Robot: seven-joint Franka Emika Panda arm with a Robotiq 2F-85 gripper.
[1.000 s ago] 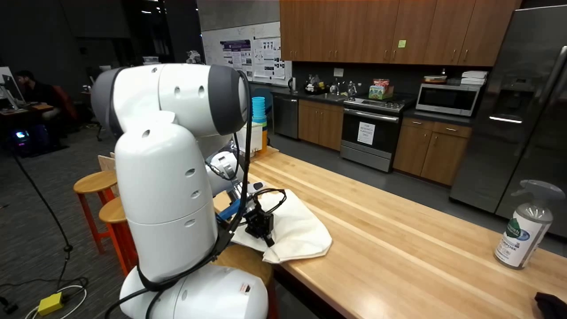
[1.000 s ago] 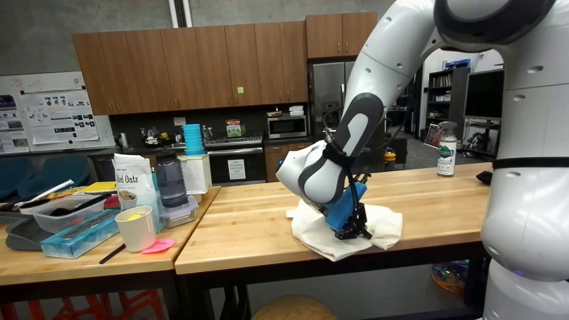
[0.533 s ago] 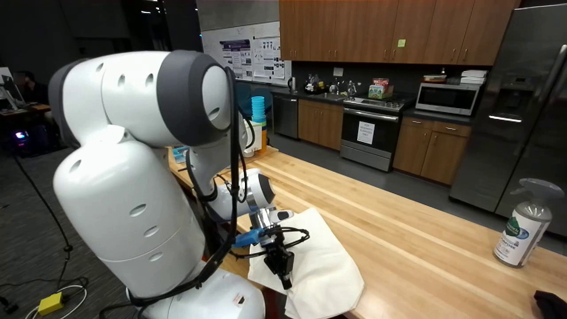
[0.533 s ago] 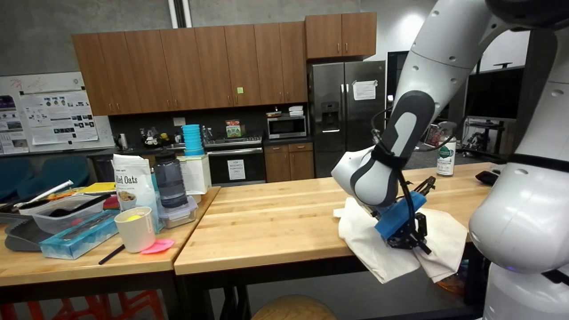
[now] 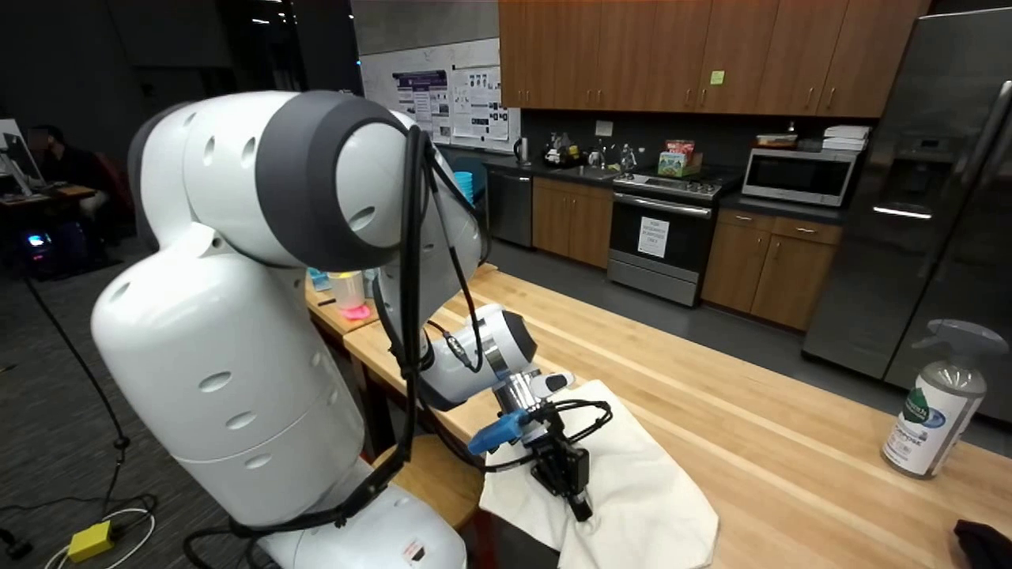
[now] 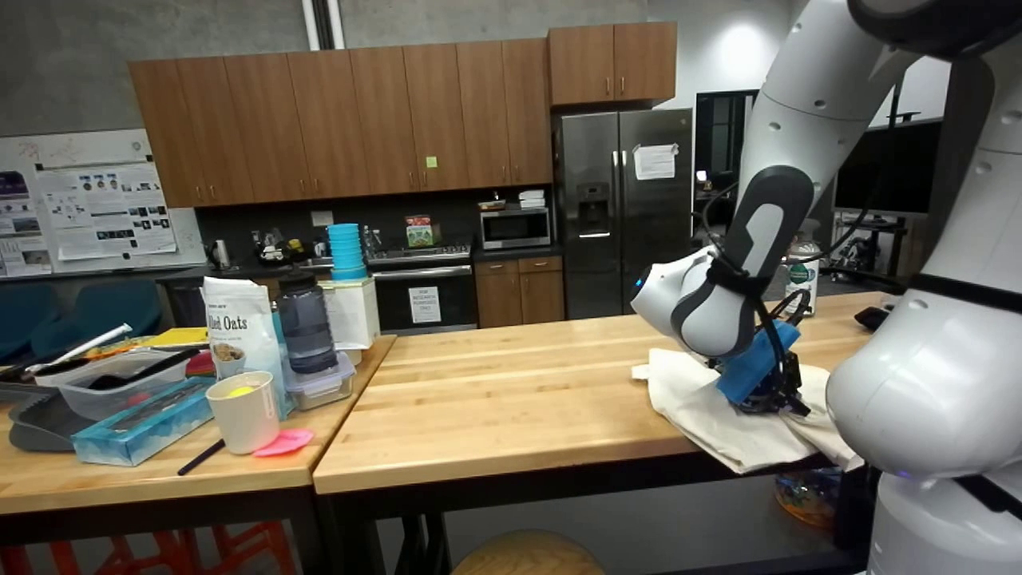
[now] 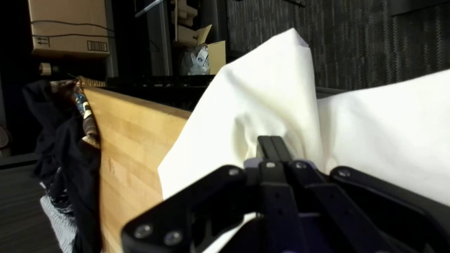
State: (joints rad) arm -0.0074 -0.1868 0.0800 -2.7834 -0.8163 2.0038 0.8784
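Cloth [image 7: 274,98], centre of the wrist view, is pinched between my fingers [image 7: 268,149] and could slide off the worktop [image 7: 130,151], left of frame, should that seemingly shallow hold slip.

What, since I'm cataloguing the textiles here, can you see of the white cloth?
The white cloth is plain, creamy off-white and looks like cotton or canvas. It lies loosely spread on the wooden table, part of it hanging over the edge. A small pale tab sticks out at one side. The gripper is closed and appears to pinch it, with creases gathered at the grip. Whether it is a bag or a single sheet, I cannot tell.
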